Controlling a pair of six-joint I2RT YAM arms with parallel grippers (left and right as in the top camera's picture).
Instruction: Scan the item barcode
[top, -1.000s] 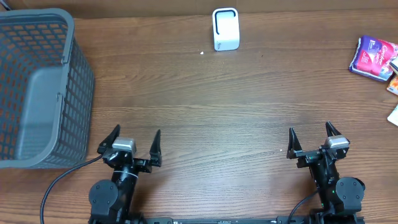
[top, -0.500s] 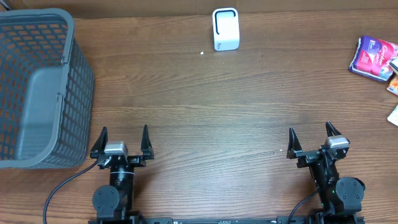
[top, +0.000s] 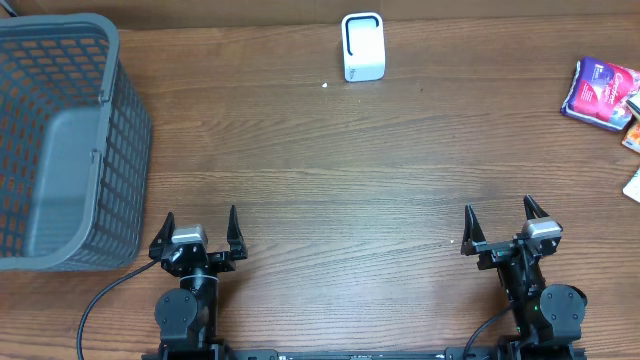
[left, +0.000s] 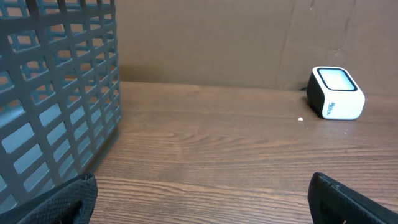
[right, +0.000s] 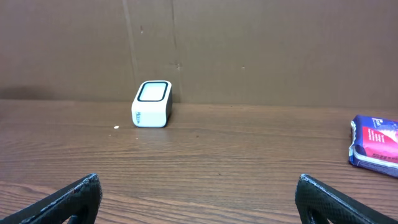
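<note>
Item 1, the packet (top: 603, 94): you find it lying flat at the far right of the table (top: 330, 170), purple and red with white print. Something white touches its right side. From the right wrist it shows at the right edge (right: 375, 140). Its barcode cannot be made out.

Item 2, further goods: an orange-edged piece (top: 633, 135) sits just beside the packet on its near side. A white piece (top: 633, 185) lies nearer along the same edge. Both are cut off by the frame, so you cannot tell what they are.

Item 3, the scanner (top: 363, 46): a small white box with a dark-rimmed window, standing at the far middle of the table, well apart from the packet.

Item 4, the right gripper (top: 498, 207): at the near right, jaws spread wide, holding nothing, fingers pointing to the far side.

Item 5, the left gripper (top: 200, 214): at the near left, jaws likewise wide apart and empty. Its dark fingertips (left: 348, 199) frame the lower corners of your left wrist view.

Item 6, the basket (top: 60, 140): grey plastic lattice, at the far left, just beside the left gripper. What it holds is not visible.

Item 7, a black cable (top: 100, 290): trailing from the left arm toward the near edge.
</note>
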